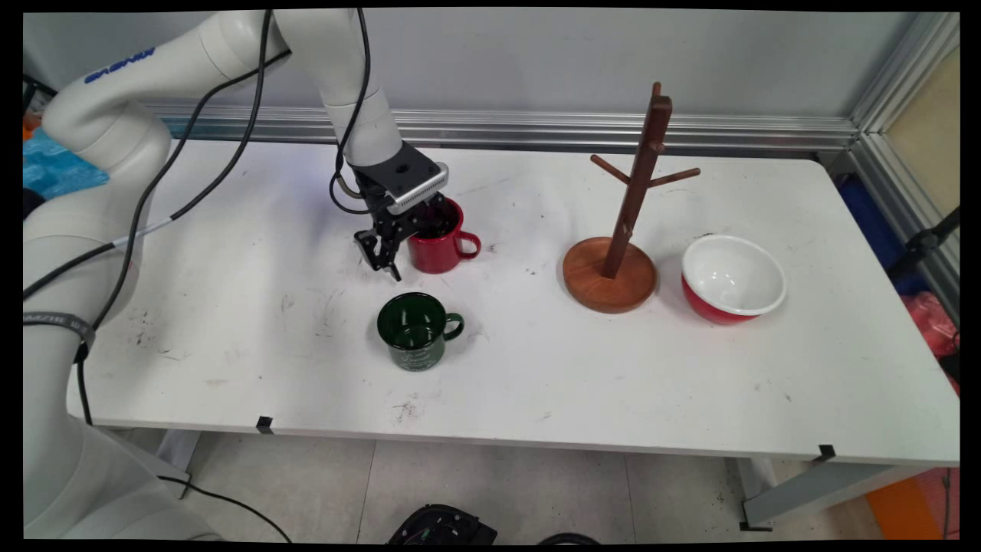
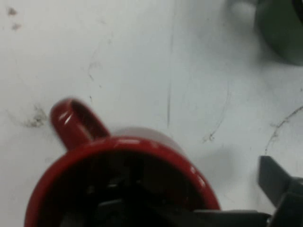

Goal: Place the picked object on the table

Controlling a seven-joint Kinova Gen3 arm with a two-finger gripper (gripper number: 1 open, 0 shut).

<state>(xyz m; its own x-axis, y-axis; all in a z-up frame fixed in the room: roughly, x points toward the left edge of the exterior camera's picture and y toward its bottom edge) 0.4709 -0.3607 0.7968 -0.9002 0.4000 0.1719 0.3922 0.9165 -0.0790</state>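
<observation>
Green mug [image 1: 415, 330] stands nearest; behind it the pincer [image 1: 410, 249] straddles the red mug's [image 1: 438, 247] rim, fingers spread

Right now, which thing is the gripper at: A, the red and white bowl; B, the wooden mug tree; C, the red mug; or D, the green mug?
C: the gripper straddles the red mug's rim, one finger inside the cup and one outside its wall, while the green mug stands apart nearer the table's front.

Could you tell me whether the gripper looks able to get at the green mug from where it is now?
Probably yes: the gripper sits at the red mug, and bare white table separates it from the dark green enamel mug.
</observation>
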